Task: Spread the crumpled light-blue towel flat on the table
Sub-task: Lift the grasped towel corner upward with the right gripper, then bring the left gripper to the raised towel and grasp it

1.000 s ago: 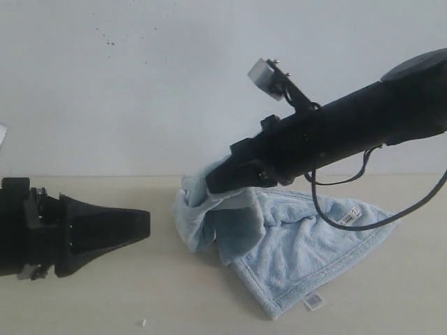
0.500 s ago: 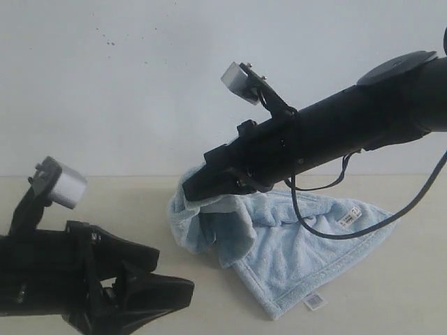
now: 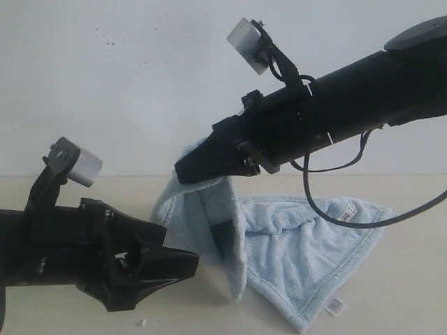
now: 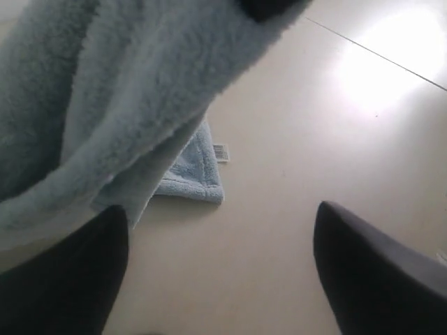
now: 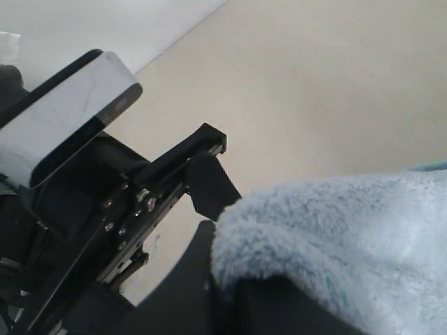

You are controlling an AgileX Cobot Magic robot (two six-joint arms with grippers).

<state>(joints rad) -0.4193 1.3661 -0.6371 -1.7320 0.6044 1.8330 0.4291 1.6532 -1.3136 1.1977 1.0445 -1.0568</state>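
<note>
Right fingers [image 3: 194, 169] clenched on an edge of the pale light-blue fluffy terry towel [image 3: 300, 241], holding it above the beige worktop [image 3: 412, 293] so folds hang free; rest lies crumpled there. Left fingers [image 3: 171, 265] spread, empty, beside the hanging fold, likely for another corner

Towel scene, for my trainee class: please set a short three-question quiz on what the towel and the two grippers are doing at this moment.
1. True or false: the right gripper is shut on a part of the towel and holds it up off the surface.
2. Choose one. The left gripper is: A) open and holding nothing; B) shut on the towel; C) out of every view.
3. Short answer: what does the rest of the towel lie on?

Key: 1 true. 2 A. 3 the table.
</note>
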